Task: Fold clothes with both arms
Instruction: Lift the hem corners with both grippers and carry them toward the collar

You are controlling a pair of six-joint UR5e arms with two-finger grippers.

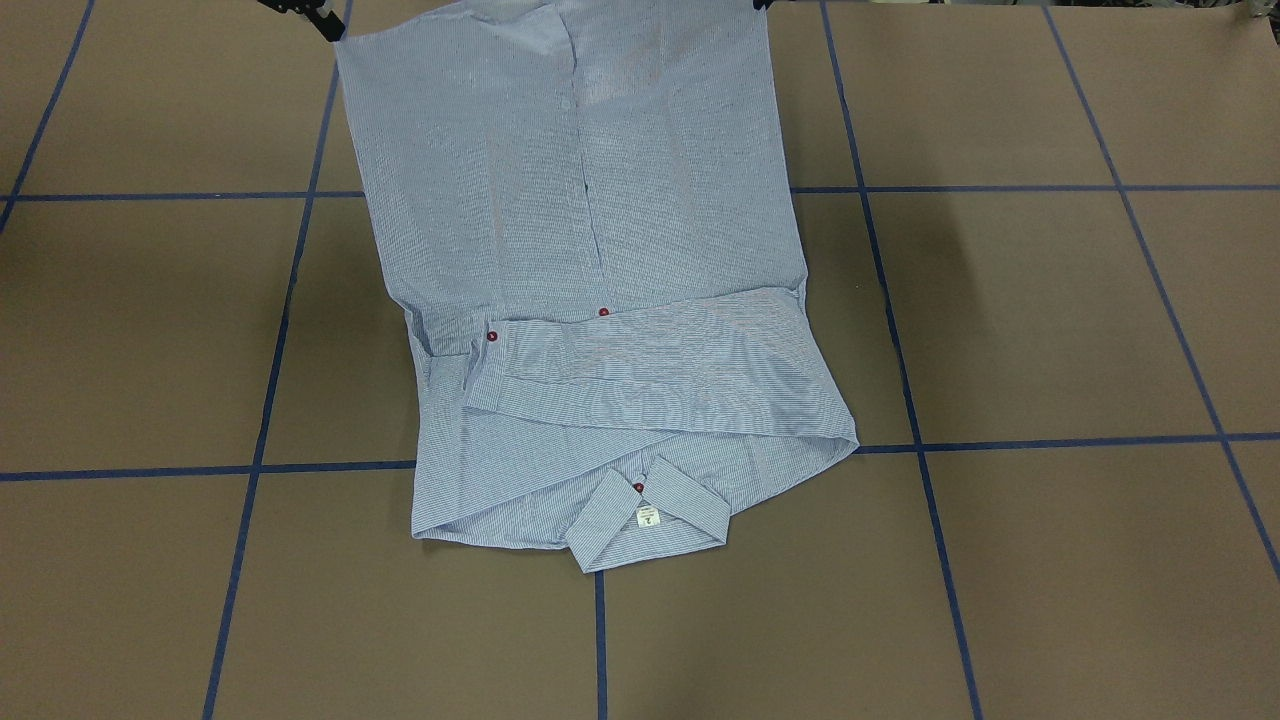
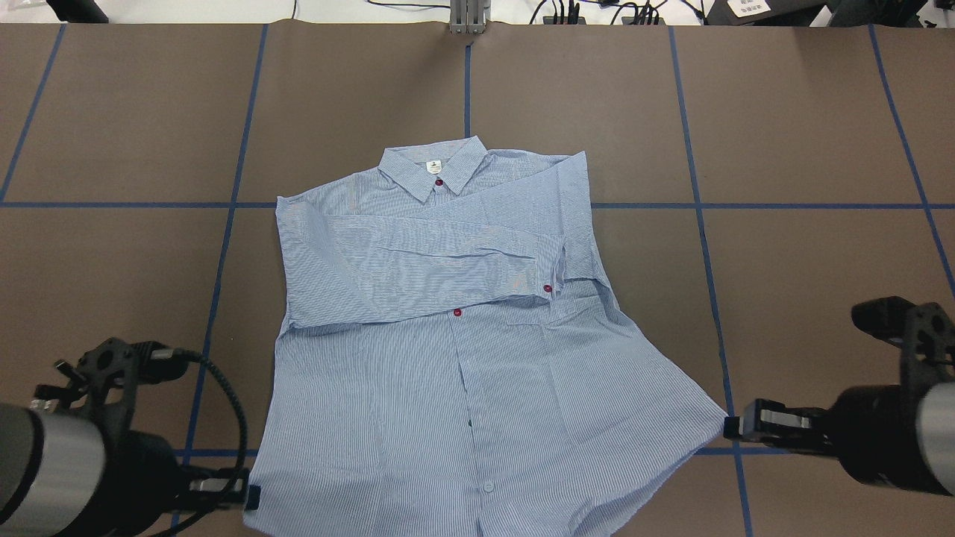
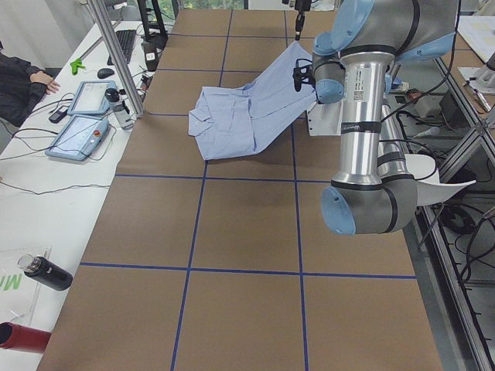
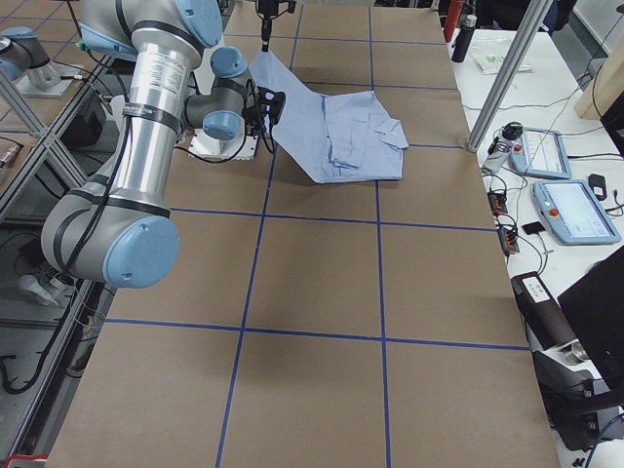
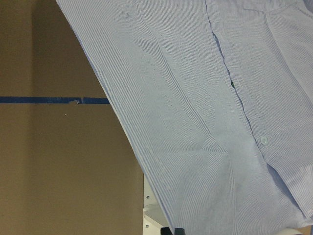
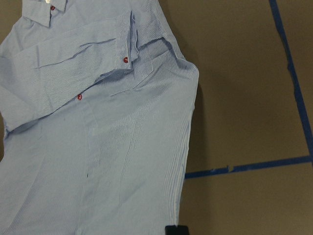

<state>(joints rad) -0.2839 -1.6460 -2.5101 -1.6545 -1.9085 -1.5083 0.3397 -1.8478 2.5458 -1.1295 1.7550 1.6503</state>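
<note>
Shirt hangs stretched between the two arms. The left fingers are pinched closed on one hem corner and the right fingers are closed on the other. From the fingers the cloth slopes down and away to the desk, where the collar end lies flat, both sleeves folded across the chest

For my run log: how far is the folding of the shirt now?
Done: both sleeves lie folded across the chest. In hand: the left gripper and right gripper each pinch a hem corner of the shirt, with the hem lifted off the table. Left: probably carrying the hem toward the collar, then releasing.
</note>
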